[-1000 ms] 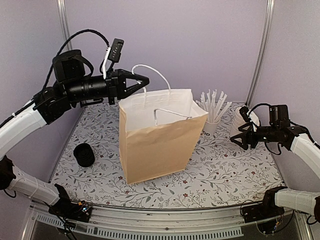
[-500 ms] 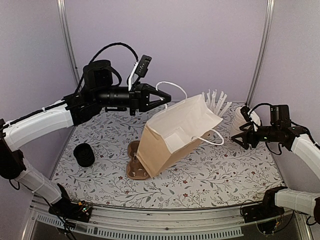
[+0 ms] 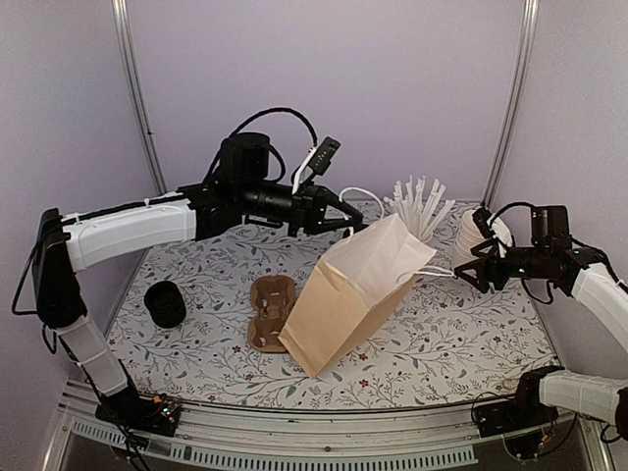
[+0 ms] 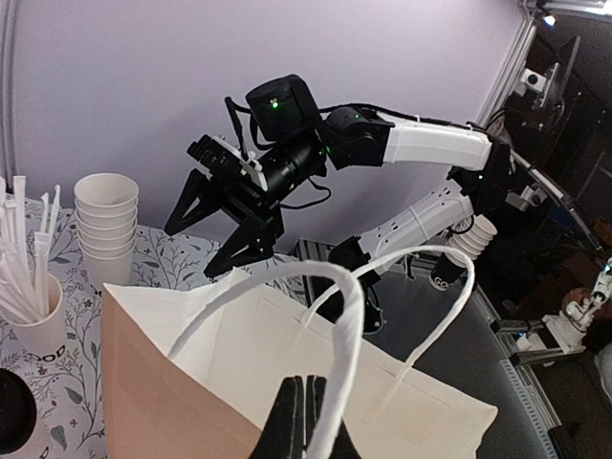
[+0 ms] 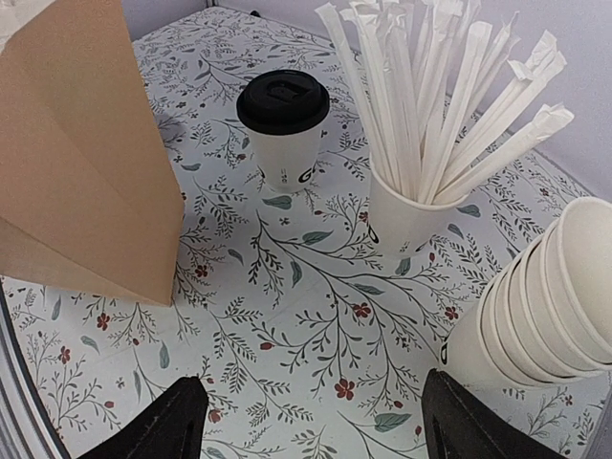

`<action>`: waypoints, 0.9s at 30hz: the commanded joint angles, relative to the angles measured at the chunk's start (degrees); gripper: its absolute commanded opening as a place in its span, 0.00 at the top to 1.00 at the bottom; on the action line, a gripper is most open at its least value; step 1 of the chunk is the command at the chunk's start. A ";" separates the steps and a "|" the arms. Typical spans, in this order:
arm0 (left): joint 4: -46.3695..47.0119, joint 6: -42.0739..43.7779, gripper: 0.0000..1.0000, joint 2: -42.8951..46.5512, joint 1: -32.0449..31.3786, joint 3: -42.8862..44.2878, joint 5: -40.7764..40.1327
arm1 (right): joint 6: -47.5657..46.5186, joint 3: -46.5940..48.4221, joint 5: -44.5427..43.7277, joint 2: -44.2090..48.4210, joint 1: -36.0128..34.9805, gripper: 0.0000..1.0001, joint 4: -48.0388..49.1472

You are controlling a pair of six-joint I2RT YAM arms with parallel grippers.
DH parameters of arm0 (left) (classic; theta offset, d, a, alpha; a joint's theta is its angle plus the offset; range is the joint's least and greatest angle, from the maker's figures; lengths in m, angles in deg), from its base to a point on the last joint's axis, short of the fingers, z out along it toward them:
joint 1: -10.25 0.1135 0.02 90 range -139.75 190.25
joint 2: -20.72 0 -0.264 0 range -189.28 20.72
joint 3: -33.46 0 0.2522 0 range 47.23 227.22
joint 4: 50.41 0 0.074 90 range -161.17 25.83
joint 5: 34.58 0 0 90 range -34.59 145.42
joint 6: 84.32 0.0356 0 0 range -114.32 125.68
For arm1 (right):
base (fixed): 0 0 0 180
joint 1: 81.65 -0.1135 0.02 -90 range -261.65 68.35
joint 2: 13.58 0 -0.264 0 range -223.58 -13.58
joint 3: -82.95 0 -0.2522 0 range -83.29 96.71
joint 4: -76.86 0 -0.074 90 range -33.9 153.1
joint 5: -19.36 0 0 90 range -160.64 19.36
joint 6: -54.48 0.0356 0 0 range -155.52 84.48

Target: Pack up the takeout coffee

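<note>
One takeout coffee point(image 5: 283, 124), a white cup with a black lid, stands on the floral mat beyond the straw cup in the right wrist view; in the top view the bag hides it. The brown paper bag point(image 3: 353, 294) leans over to the right, its white inside point(image 4: 316, 382) facing my left wrist camera. My left gripper point(image 3: 350, 217) is shut on one white handle point(image 4: 349, 335) above the bag's mouth, fingertips together point(image 4: 304, 421). My right gripper point(image 3: 467, 263) hovers open over the mat at the right, nothing between its fingers point(image 5: 177, 421).
A brown cardboard cup carrier point(image 3: 270, 312) lies flat left of the bag. A stack of black lids point(image 3: 165, 304) stands at the far left. A cup of wrapped straws point(image 5: 411, 206) and nested lidless cups point(image 5: 535, 306) stand close to my right gripper.
My left gripper swung right holding the handle, and the bag tipped from upright to leaning right, uncovering the cardboard carrier. The right arm has not moved.
</note>
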 commanded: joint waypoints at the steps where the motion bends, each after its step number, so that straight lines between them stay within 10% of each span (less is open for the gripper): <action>1: 2.41 0.38 1.00 -3.94 1.75 4.98 6.66 | 0.29 -0.54 -0.57 0.47 0.41 0.19 0.45; 14: -14.14 10.36 1.00 -9.24 8.44 12.33 -6.76 | 0.13 -0.62 -0.31 0.02 0.49 0.19 0.43; 27: -21.49 10.43 0.36 -4.21 8.89 14.89 -31.86 | 0.02 -0.62 0.27 -0.39 0.53 0.19 0.35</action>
